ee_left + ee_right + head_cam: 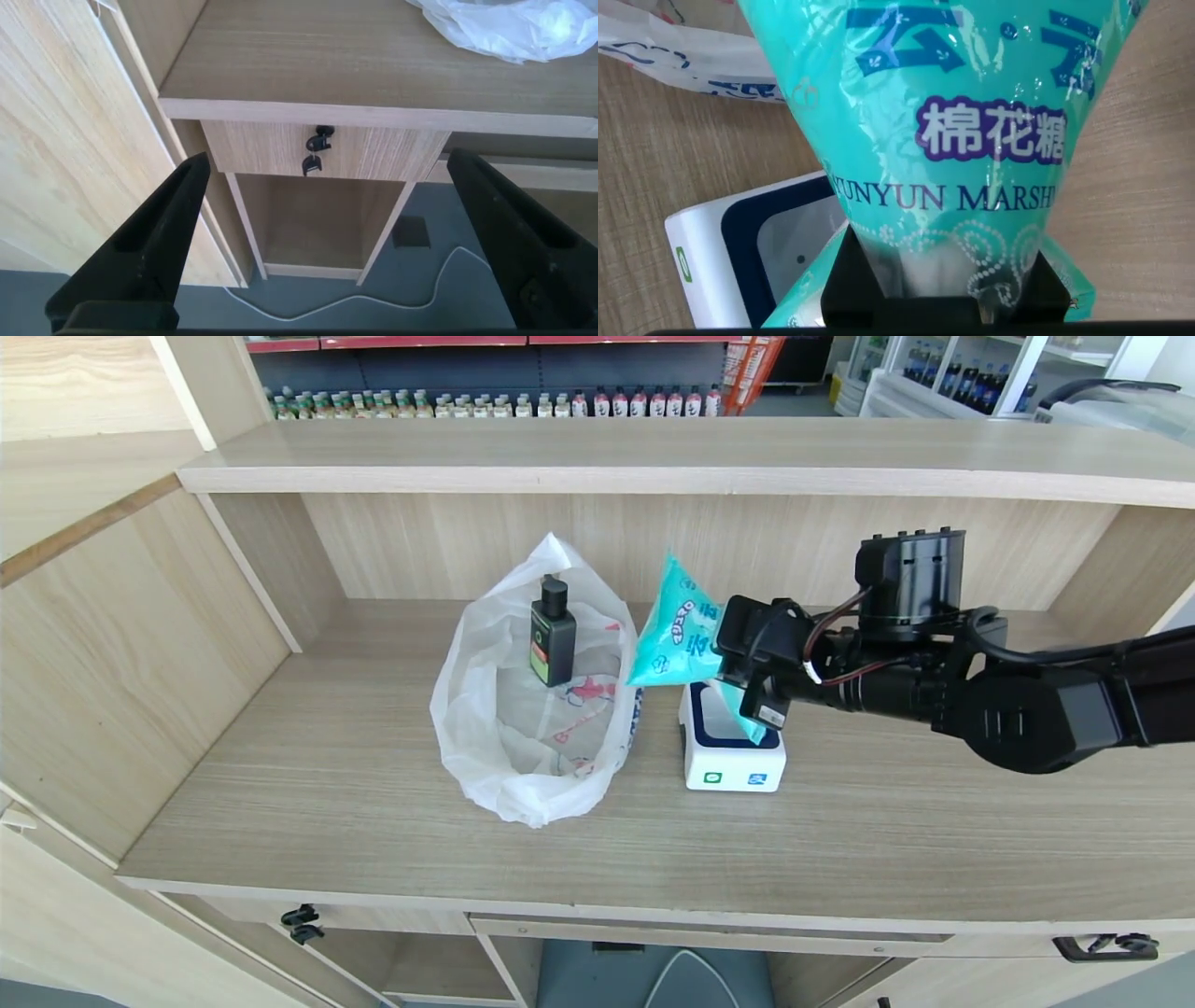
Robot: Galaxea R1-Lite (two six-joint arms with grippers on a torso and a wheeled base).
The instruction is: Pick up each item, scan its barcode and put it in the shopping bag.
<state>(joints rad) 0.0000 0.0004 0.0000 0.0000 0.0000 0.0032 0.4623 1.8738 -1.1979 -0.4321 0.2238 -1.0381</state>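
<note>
Two items of stock are accounted for. One, a teal packet (680,635) (971,112), is clenched at its lower end by the right gripper (738,658) (943,289) and stands tilted in the air just above the scanner (733,761) (729,252), its top leaning toward the shopping bag (485,747) (682,56). The packet's lower corner hangs over the scanner's dark window; whether they touch cannot be told.

The scanner, a white box, sits on the wooden counter (840,831). The shopping bag, thin white plastic with its mouth open, lies just beside the scanner on its left. The second item – a dark bottle (553,635) with a black cap – is upright inside the bag, at the side farther back than the scanner.

Left gripper (329,159): released, fingers (177,224) spread wide and grasping nothing. It hangs well apart from the scanner, slightly higher than the counter top – facing a drawer front (262,149) with a key (318,154) in its lock
</note>
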